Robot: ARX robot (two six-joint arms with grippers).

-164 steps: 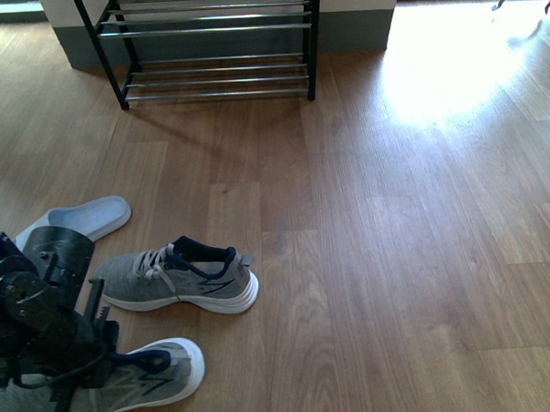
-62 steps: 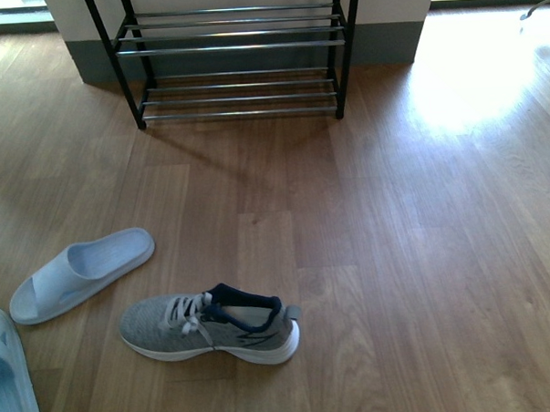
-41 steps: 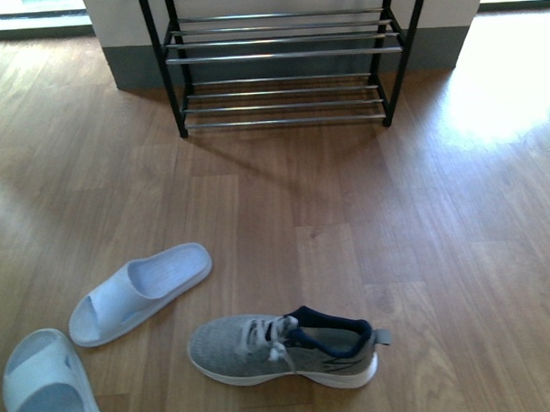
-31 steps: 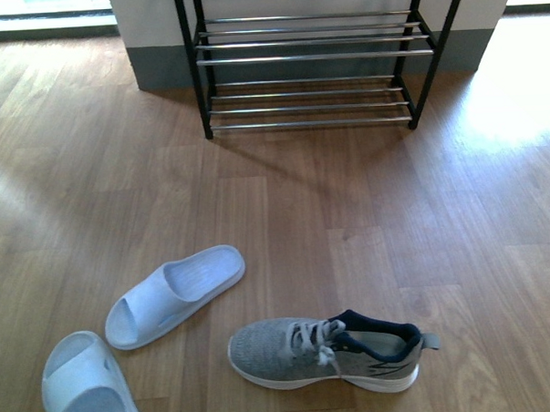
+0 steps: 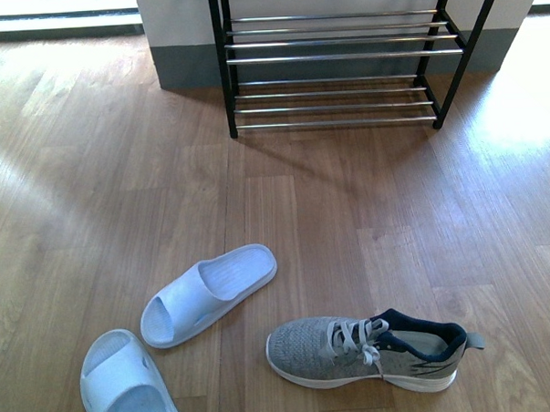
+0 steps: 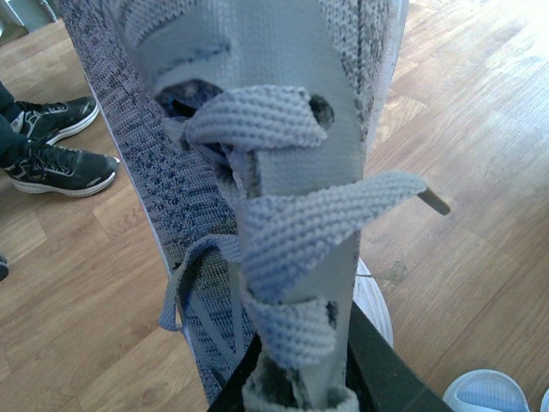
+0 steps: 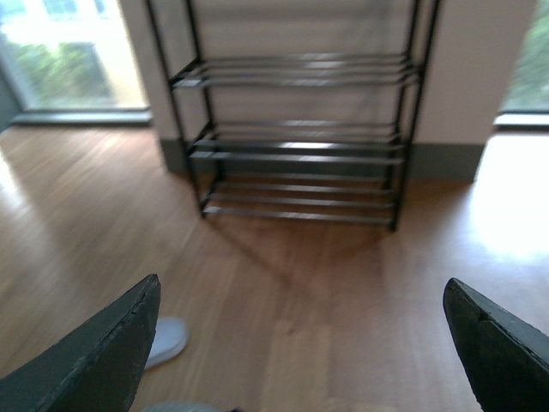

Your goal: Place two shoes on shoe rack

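Plainly, the left claw (image 6: 309, 382) is clamped on one grey sneaker (image 6: 283, 172), its black fingers (image 6: 390, 378) closed either side of the tongue near the collar. That shoe is off the floor and fills the left wrist view. Its tongue and laces face the camera, and its length runs straight out from the wrist, with the toe end beyond the frame. Behind it is a pair of dark trainers (image 6: 51, 146) on someone's feet.

The other grey sneaker (image 5: 368, 350) sits upright on its white sole on the wooden floor (image 5: 394, 210), near the robot and right of centre. Its long axis runs almost straight across the front view, toe to the left, navy collar and heel tab to the right. Just left of it a pale blue slide (image 5: 210, 291) lies diagonally, heel toward the rack and toe toward the near left. A second slide (image 5: 123, 386) sits nearer, partly cut off by the frame.

The shoe rack (image 5: 332, 57) stands well beyond, against the wall (image 5: 180, 9), its rods running left to right. The right claw (image 7: 300, 296) is spread wide and grips nothing, though that view is blurred.
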